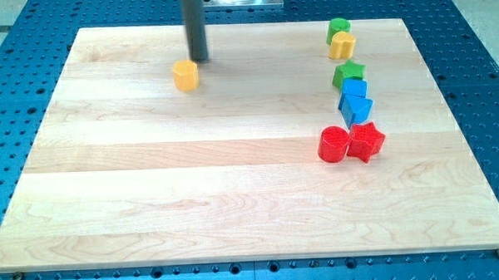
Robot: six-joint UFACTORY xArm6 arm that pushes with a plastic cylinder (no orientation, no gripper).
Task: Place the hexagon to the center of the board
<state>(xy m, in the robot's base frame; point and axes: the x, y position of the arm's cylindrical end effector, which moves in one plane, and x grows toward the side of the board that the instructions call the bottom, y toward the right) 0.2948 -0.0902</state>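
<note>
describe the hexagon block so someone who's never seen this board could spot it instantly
On the wooden board, look at the upper-left area, away from the column of blocks down the view's right. The yellow hexagon sits alone there, just below and left of my tip. The only other yellow block is in that right-hand column, touching a green block.

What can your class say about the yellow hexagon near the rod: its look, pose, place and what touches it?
The yellow hexagon is a small, chunky block with a flat top, plain orange-yellow and matte, like plastic. It lies flat on the wooden board, in the view's upper left part, alone and far from the other blocks. My tip stands just above and to the right of it in the view, very near; whether they touch cannot be told.
</note>
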